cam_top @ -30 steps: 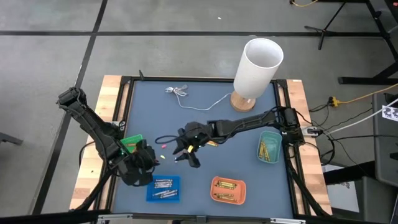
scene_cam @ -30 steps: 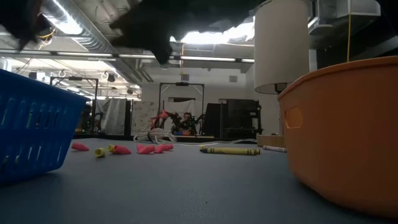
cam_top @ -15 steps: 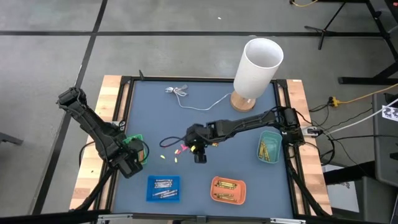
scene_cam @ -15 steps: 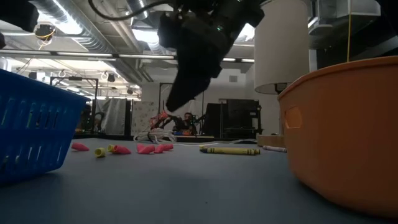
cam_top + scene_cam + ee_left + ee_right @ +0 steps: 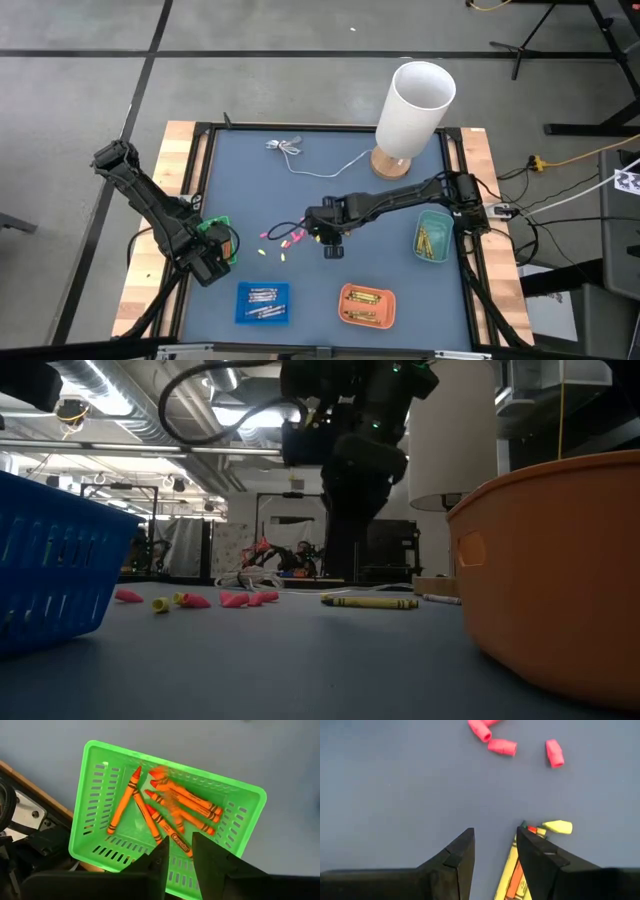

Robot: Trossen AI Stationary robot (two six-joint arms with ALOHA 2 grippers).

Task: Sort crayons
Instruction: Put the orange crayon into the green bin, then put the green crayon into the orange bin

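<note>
The right claw (image 5: 495, 857) is hovering, released, just above loose crayons (image 5: 290, 240) mid-tabletop (image 5: 250, 190); it should be straddling one yellow crayon (image 5: 506, 870) alone. The left claw (image 5: 178, 857) is waiting over the green tray (image 5: 95, 800) of orange crayons, its fingers slightly parted and empty.

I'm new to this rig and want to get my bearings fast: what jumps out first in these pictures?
The tall white cylinder at the table's far edge stands out most, next to the right gripper reaching to mid-table, fingers open, over loose pink and yellow eraser caps. The left gripper hangs over a bright green basket of orange crayons at the left edge. Blue, orange and teal trays sit nearer the front and right.
</note>
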